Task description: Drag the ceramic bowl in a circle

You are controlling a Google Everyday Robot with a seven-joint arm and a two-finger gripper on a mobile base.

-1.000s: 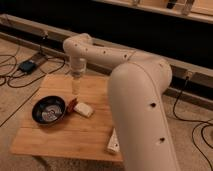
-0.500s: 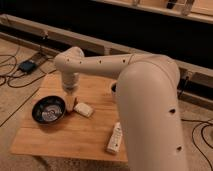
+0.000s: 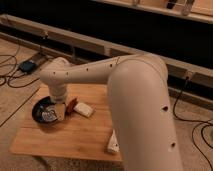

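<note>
Camera view looks down over a wooden surface (image 3: 75, 136) on which a few small things lie. A thick white arm (image 3: 137, 100) rises from the lower right, fills much of the foreground, and reaches leftward over the far half of the surface, where its wrist bends down.

Its pincer (image 3: 60, 111) hangs below that wrist, well above the left part of the surface and at the right side of the bowl (image 3: 42, 113). The pincer's pale tip overlaps the bowl's right rim and part of its inside. Whether it is open or closed cannot be told from this angle.

The bowl is round, shallow and dark, with a pale pattern showing inside. It sits upright near the left end of the surface, close to the left edge.

Just right of the pincer lies a small reddish-brown thing (image 3: 73, 103), and just beside that, further right, a small white block (image 3: 84, 110) lies flat. The two look as if they touch or nearly touch. A second white thing (image 3: 113, 143) lies near the front edge of the surface, partly hidden behind the arm's big link.

On the floor to the far left sits a small dark box (image 3: 27, 65) with cables running from it, and more cables (image 3: 194, 124) trail over the floor to the right. A long dark wall with pale rails runs across the back.
</note>
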